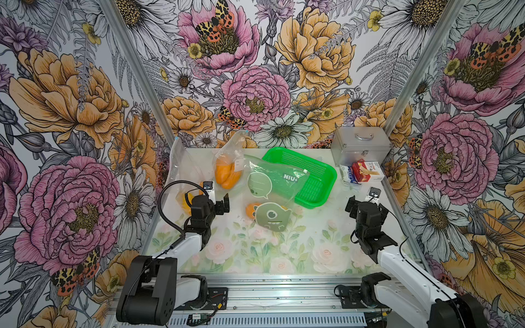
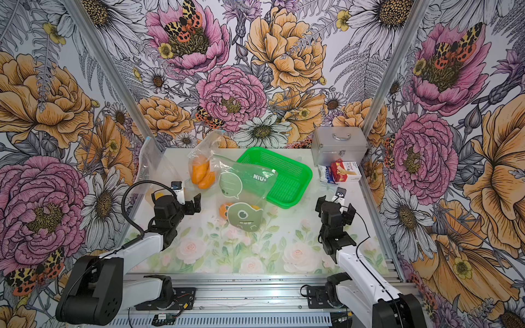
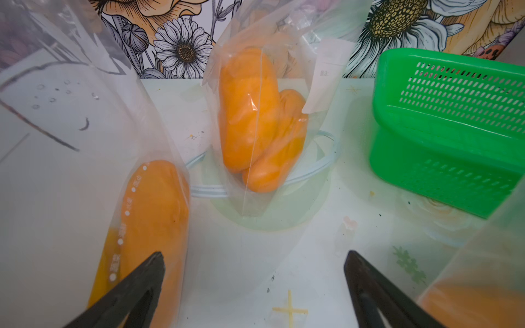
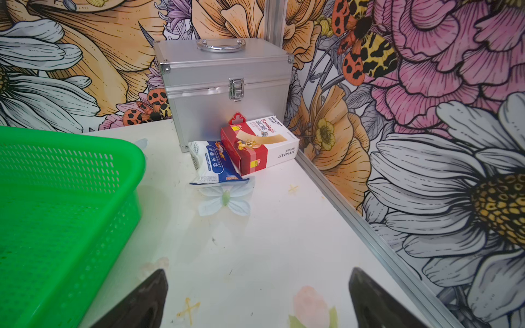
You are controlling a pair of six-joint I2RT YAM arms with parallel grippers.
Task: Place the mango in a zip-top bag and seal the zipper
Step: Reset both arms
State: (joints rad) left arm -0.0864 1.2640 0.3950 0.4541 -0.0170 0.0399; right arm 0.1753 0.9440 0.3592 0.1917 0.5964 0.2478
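The monster-print bag (image 1: 273,218) hides most of the mango (image 1: 250,210) behind it.

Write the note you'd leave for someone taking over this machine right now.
Left gripper: open, empty, beside a clear-bagged mango.
Right gripper: open, empty, above the table.
Printed bag lies partly on the green basket; a mango shows at its lower end, apparently inside.
Done: mango seemingly bagged. Left: check the zipper, unreadable here, and seal it.

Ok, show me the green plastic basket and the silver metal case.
Green plastic basket (image 3: 443,153): left wrist view, on its solid outer wall.
Silver metal case (image 4: 216,116): right wrist view, on its front wall below the latch.
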